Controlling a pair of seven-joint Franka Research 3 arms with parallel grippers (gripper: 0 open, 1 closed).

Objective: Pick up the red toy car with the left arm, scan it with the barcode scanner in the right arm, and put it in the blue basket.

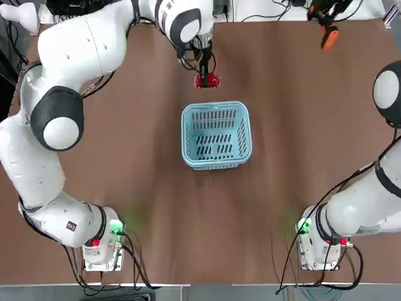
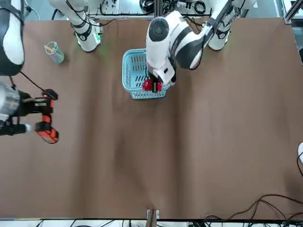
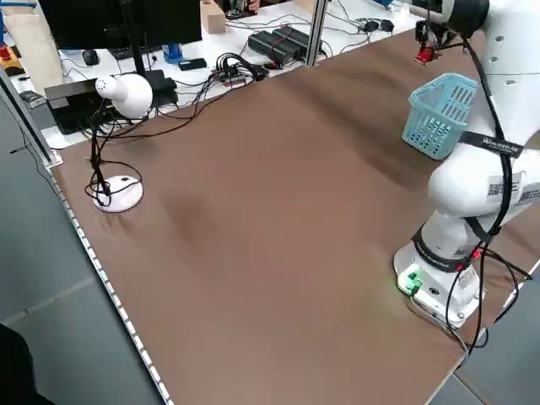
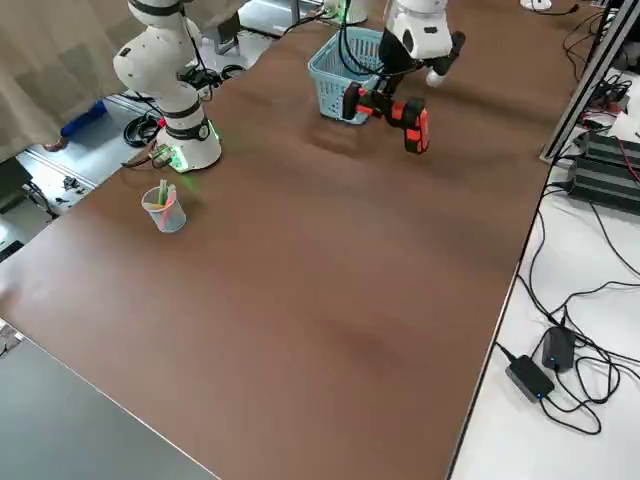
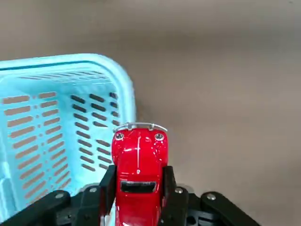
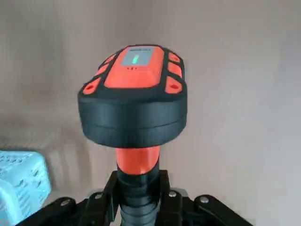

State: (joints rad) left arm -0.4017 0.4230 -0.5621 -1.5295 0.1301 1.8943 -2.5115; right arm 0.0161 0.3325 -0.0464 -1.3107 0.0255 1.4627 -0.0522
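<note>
Light blue slotted plastic basket [image 1: 216,135] sits mid-surface, upright, between the two arm bases and the far edge. Just past its far rim, the left arm's black gripper [image 1: 205,74] hangs above the surface, clamped on the small glossy red toy car [image 1: 207,80]; in the left wrist view the car [image 5: 138,176] is pinched between both fingers [image 5: 107,186], nose pointing out past the basket's corner [image 5: 123,84]. Car is airborne, not in the basket. Right arm's black gripper [image 2: 28,116] is up near the far right corner of the surface, closed around the black handle of the black-and-orange pistol-shaped barcode scanner [image 1: 326,25]; scanner head [image 6: 133,94] held clear of the surface, well apart from the car.
</note>
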